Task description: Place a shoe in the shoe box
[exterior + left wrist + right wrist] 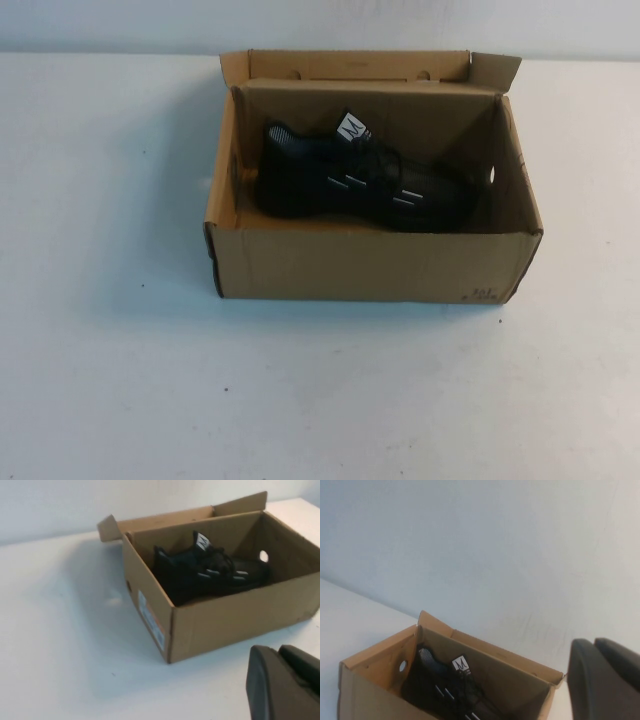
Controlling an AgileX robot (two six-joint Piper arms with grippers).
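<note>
Nearest the high camera stands the shoe box (372, 262), and the shoe (362, 185) already lies inside it, toward its back wall — the placing looks done. Both arms have nothing in them: the left gripper (285, 682) sits off the box's near corner, pressed together; the right gripper (605, 680) hangs raised beside the box — likewise closed, empty.

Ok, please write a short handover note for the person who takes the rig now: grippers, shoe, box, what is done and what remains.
Left gripper: shut, holds nothing, away from the shoe box, not visible in the high view.
Right gripper: shut, holds nothing, raised beside the box, also outside the high view.
Shoe: lies inside the box on its sole, along the far wall.
Box: on the white table, flaps open.
Done: shoe is in the box.
Left: apparently nothing; lid not closed.
</note>
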